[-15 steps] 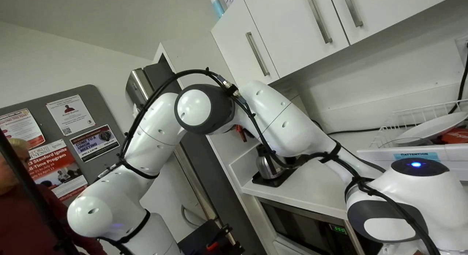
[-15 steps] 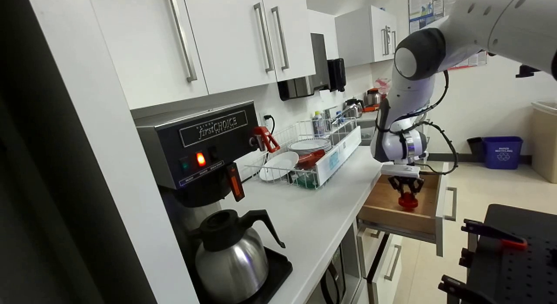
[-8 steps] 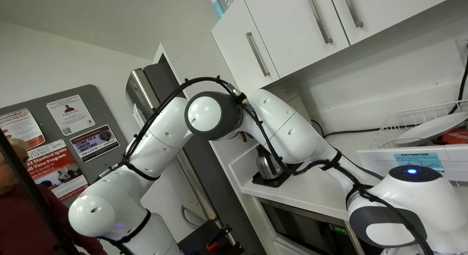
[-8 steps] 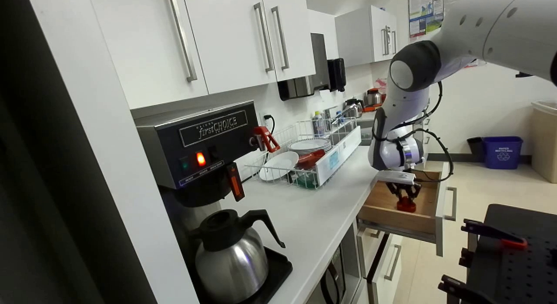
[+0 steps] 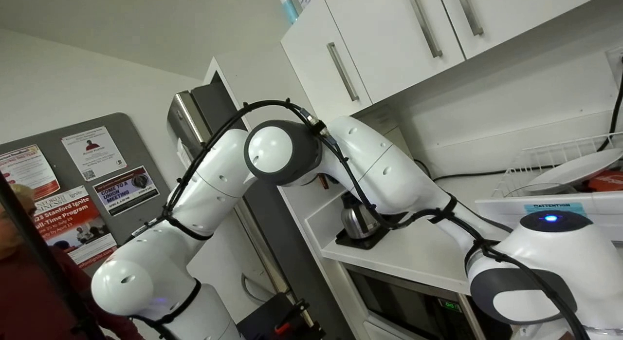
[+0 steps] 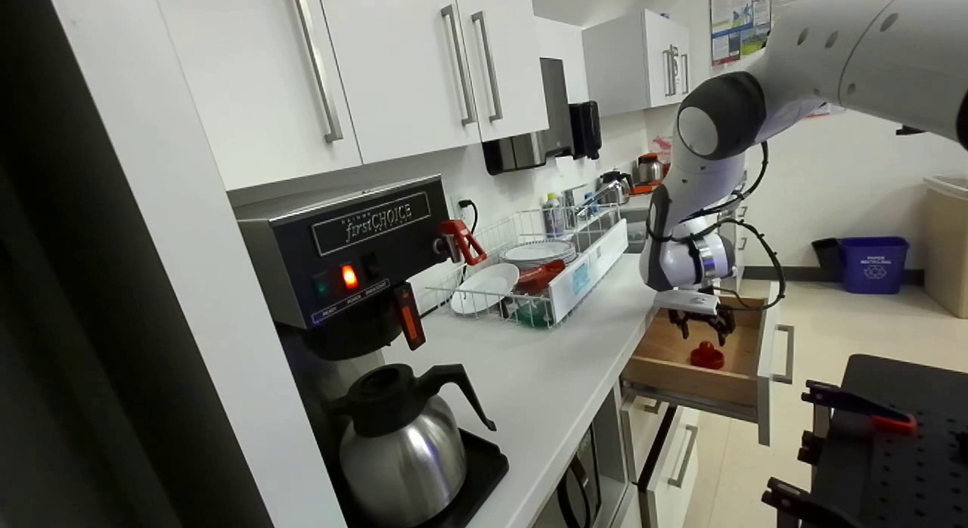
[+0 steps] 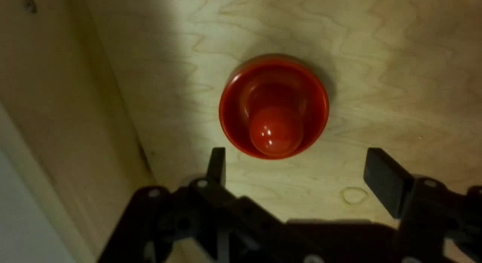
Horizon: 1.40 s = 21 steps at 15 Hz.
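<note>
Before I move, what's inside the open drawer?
A red knobbed piece stands knob up on the wooden bottom, a thin yellowish loop near it. Anything under the piece, or behind the open pincer in the wrist view, is covered. No view shows the whole drawer.

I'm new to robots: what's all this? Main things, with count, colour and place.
Top drawer: one, brown wood, pulled out below counter
Knobbed disc: one, red, on drawer floor
Thin loop: one, yellowish, near disc
Coffee maker: one, black, on counter
Carafe: one, silver, at coffee maker
Plates: several, white, in dish rack
Cabinets: several, white, above counter
Microwave: one, black, below counter
Recycling bin: one, blue, on floor
Person: one, dark-red top, by noticeboard
Arm: one, white, over drawer
Claw: one, black, open above disc
</note>
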{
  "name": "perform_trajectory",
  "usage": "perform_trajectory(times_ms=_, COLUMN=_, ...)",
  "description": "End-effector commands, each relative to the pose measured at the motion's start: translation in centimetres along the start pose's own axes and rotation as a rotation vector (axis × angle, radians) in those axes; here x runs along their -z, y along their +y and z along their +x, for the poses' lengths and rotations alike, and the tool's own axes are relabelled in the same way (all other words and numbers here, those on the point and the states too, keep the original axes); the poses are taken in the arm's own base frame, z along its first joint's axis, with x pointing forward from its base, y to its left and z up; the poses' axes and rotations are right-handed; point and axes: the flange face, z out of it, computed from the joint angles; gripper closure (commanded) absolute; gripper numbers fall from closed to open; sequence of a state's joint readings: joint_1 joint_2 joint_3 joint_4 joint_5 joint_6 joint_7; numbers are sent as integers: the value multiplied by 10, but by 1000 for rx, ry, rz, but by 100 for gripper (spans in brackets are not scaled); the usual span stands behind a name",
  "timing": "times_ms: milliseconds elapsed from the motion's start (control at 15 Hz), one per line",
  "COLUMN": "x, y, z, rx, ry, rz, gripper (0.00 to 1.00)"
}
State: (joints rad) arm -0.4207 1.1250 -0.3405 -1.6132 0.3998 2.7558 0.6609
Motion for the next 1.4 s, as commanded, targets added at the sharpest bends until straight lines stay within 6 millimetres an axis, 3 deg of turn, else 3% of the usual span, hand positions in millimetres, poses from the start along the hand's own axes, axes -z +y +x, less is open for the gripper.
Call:
perform_trajectory(times_ms=0, x=45, y=7, z=23, rx=41, ry=-28, rz=40, gripper=0)
perform_trajectory(times_ms=333, x=109, y=25, z=61, rx=164, ry=-64, rz=64, gripper=0)
perform_trajectory(times_ms=533, x=148, y=36, z=68, rx=313, ry=-105, rz=62, gripper=0)
perform_trajectory(times_ms=933, x=205, y=58, z=56, rx=471, ry=-170, rz=-20, gripper=0)
perform_trajectory(times_ms=1333, x=230, y=70, z=45, rx=525, ry=-162, rz=-43, gripper=0)
